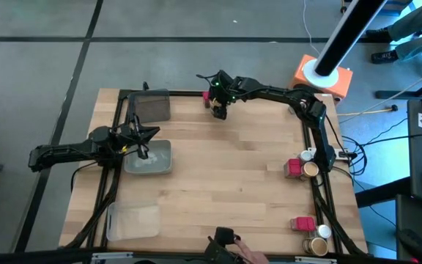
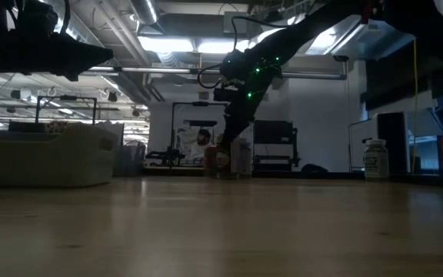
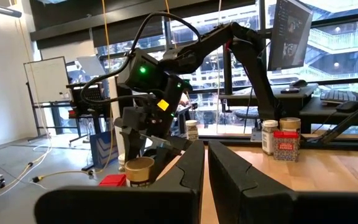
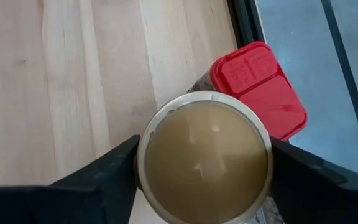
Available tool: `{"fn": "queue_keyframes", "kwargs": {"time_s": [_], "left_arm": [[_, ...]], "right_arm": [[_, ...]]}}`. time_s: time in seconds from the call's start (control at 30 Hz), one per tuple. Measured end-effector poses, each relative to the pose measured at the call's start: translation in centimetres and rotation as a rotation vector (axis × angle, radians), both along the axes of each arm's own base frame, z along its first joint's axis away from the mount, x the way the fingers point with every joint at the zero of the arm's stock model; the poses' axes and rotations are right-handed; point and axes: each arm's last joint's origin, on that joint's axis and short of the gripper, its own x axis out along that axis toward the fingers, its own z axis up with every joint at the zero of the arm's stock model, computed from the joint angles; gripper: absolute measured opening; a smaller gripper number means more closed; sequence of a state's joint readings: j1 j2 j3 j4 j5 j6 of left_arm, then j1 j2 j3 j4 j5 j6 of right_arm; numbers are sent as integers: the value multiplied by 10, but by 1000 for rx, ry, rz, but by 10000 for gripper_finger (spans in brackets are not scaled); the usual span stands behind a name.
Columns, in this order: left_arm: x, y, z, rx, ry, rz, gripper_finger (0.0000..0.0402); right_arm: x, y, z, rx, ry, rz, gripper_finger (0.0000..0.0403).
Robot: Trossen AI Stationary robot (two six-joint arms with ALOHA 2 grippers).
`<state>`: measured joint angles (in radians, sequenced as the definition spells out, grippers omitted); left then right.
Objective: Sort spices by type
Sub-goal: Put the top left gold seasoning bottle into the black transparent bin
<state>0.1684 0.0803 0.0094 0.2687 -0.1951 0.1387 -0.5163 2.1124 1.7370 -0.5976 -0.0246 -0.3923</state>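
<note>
My right gripper (image 1: 219, 110) reaches to the table's far edge and is shut on a tan-topped round jar (image 4: 205, 155). A pink-red packet (image 4: 260, 87) stands right beside the jar; it also shows in the high view (image 1: 206, 98). A white-capped jar (image 2: 241, 158) stands close by. My left gripper (image 1: 143, 147) hovers shut and empty over a grey tray (image 1: 158, 163) at the table's left. Two more groups of spices stand along the right edge: one at mid-right (image 1: 301, 168), one at the near right (image 1: 312, 233). My right gripper pinches the tan-topped jar by its round side wall just under the lid (image 4: 143, 163), one finger on each side. The fingers (image 4: 107, 171) come from above, pointing down. The jar is upright; in the low view its bottom (image 2: 221, 171) looks level with the table.
A dark tray (image 1: 151, 107) stands at the far left and a clear tray (image 1: 132, 220) at the near left. A person's hand (image 1: 249, 255) shows at the near edge. The middle of the wooden table (image 1: 226, 176) is bare.
</note>
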Motion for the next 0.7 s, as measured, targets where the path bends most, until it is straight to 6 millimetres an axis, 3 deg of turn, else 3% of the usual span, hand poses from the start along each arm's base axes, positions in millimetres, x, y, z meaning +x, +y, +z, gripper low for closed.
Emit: {"fn": "queue_keyframes", "kwargs": {"time_s": [0.27,0.7], "left_arm": [[0,0,0,0,0,0,15],[0,0,-1,-5,13,-1,15]], "right_arm": [[0,0,6,16,-2,-14,289],[26,18,64,-62,-170,52,289]]}}
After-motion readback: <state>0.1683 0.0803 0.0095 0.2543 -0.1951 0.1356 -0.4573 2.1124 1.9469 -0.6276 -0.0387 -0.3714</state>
